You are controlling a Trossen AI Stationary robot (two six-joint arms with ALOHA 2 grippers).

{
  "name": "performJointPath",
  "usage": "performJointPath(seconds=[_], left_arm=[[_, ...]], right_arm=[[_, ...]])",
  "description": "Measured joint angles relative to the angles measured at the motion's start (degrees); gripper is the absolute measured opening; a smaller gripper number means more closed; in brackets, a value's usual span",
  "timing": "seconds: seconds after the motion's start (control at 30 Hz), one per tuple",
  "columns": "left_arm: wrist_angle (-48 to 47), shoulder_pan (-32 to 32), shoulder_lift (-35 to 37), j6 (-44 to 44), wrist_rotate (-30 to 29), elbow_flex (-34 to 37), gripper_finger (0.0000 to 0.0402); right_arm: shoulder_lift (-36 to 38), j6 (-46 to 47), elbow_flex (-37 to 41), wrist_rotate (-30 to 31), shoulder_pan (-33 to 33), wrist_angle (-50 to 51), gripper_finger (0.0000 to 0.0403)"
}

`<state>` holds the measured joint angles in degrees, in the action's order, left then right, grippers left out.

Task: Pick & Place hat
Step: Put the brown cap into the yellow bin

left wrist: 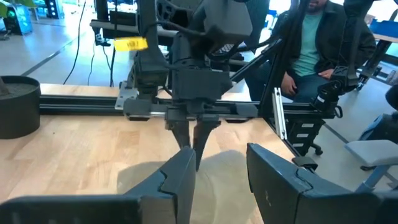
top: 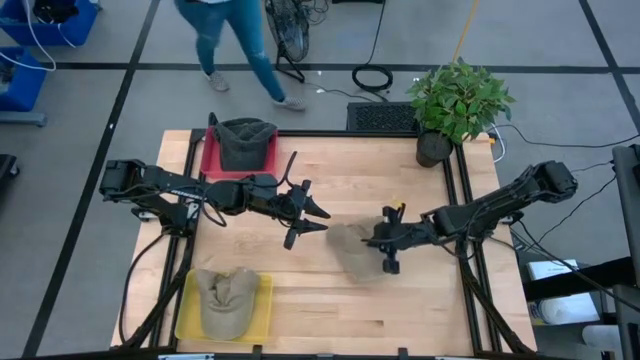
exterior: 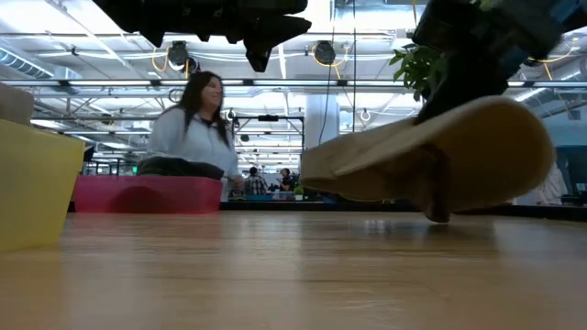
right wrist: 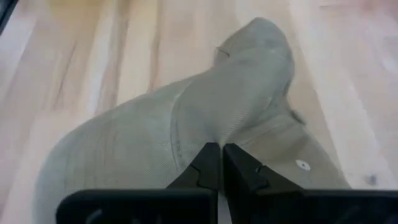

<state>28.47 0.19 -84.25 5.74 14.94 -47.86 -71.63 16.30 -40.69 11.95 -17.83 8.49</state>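
**Right gripper pinching the tan hat at mid-table**

From my overhead feed I see the right gripper (top: 378, 243) down at the middle of the wooden table (top: 400, 310), its fingers clamped together on the fabric of the tan hat (top: 350, 245). My right wrist camera shows both dark fingers (right wrist: 208, 168) pressed side by side into a fold of that hat, cloth bunched up ahead of them. At table level the hat (exterior: 431, 156) hangs tilted under the arm, one part touching the wood.

My left gripper (top: 310, 215) hovers just beside the hat, above the table, jaws parted and holding nothing; its wrist camera looks straight across at the right arm.

Another tan hat (top: 225, 300) lies in the yellow tray (top: 262, 310) at the near left corner. A dark hat (top: 246, 143) sits in the red tray (top: 212, 158) at the far left. A potted plant (top: 455, 100) stands at the far right corner. A person (exterior: 188, 124) is visible beyond the table
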Motion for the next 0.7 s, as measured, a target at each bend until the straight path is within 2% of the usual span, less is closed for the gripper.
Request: performJointPath(seconds=[0.13,0.23,0.43,0.6,0.7], left_arm=[[0.1,0.0,0.0,0.0,0.0,0.0,0.0147],[0.1,0.0,0.0,0.3,0.0,0.0,0.0147],[0.1,0.0,0.0,0.5,0.0,0.0,0.0147],[0.0,0.0,0.0,0.6,0.0,0.0,0.0147],[0.0,0.0,0.0,0.6,0.0,0.0,0.0147]], right_arm=[[-0.9,9.0,0.0,8.5,0.0,-1.2,0.0002],[-3.5,12.1,0.0,13.8,0.6,-1.9,0.0001],[-12.6,10.7,-0.1,11.2,2.3,-18.3,0.0001],[-17.4,10.1,-0.1,6.6,4.1,-19.5,0.0001],[-19.1,11.2,0.0,6.2,4.8,-23.1,0.0006]])
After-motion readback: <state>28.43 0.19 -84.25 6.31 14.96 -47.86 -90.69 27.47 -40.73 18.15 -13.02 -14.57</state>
